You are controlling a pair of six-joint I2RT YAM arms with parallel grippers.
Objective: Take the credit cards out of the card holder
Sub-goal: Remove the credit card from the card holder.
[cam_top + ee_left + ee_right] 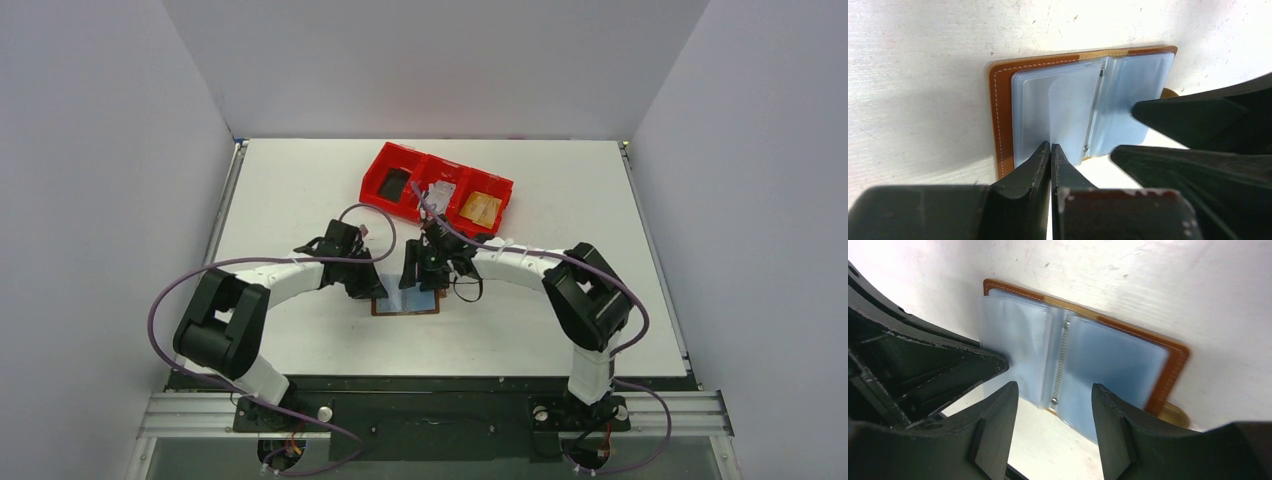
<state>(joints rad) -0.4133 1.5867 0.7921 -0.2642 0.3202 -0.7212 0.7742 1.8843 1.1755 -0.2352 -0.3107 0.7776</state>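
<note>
The brown leather card holder (405,303) lies open on the table, its light blue plastic sleeves facing up (1003,100) (1175,365). My left gripper (375,290) (1050,146) is shut, its tips pinching the outer edge of a raised sleeve leaf on the holder's left half. My right gripper (425,280) (1053,390) is open and empty, low over the holder's far edge, straddling the metal spine. A tan-gold card (481,208) lies in the red tray's right compartment. A pale flat card (441,192) lies in the middle one. I cannot tell whether the sleeves hold any card.
The red three-compartment tray (400,155) sits just behind the grippers, tilted, with a dark item (394,183) in its left compartment. The two grippers are almost touching over the holder. White walls close in the table on three sides.
</note>
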